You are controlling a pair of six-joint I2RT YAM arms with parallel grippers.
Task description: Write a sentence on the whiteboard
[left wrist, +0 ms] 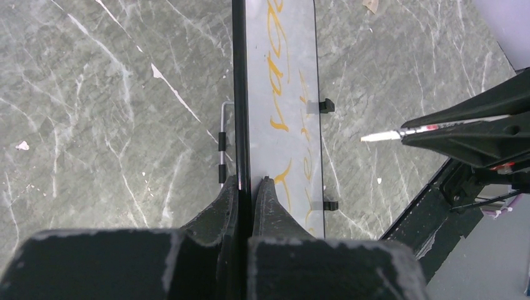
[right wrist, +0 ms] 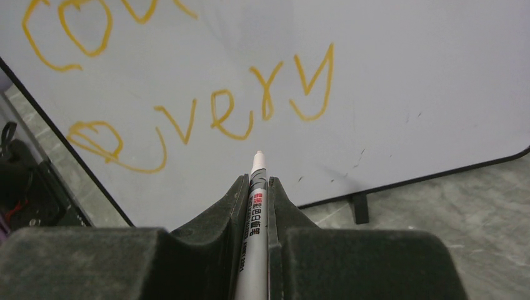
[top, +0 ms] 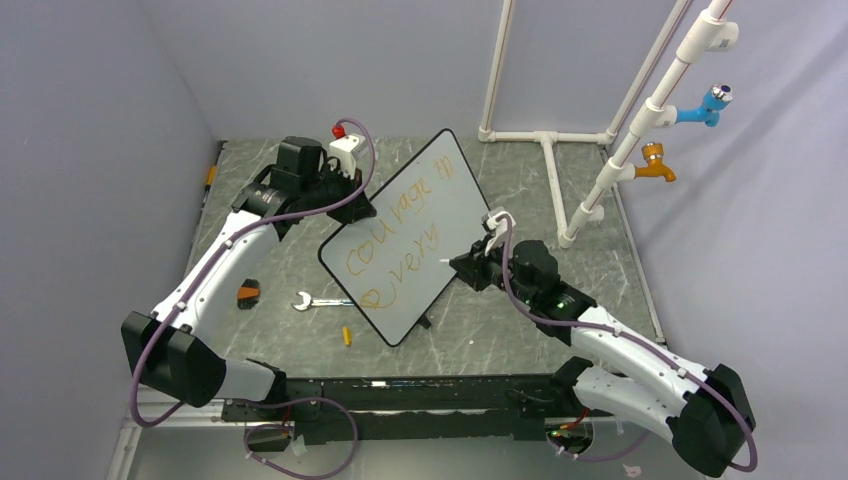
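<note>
The whiteboard (top: 410,235) stands tilted on edge in the middle of the table, white with a thin black rim. My left gripper (top: 352,198) is shut on its upper left edge; in the left wrist view the fingers (left wrist: 265,203) clamp the black rim (left wrist: 239,94). The sentence (top: 400,235) is orange handwriting in two rows, with "every" and part of "courage" showing in the right wrist view (right wrist: 250,106). My right gripper (top: 470,262) is shut on a grey marker (right wrist: 256,212), its white tip just off the board below "every". The marker tip also shows in the left wrist view (left wrist: 381,135).
A silver wrench (top: 318,300), a small orange and black object (top: 247,293) and a small yellow piece (top: 346,335) lie on the table left of the board. A white pipe frame (top: 600,150) with blue and orange taps stands at the back right.
</note>
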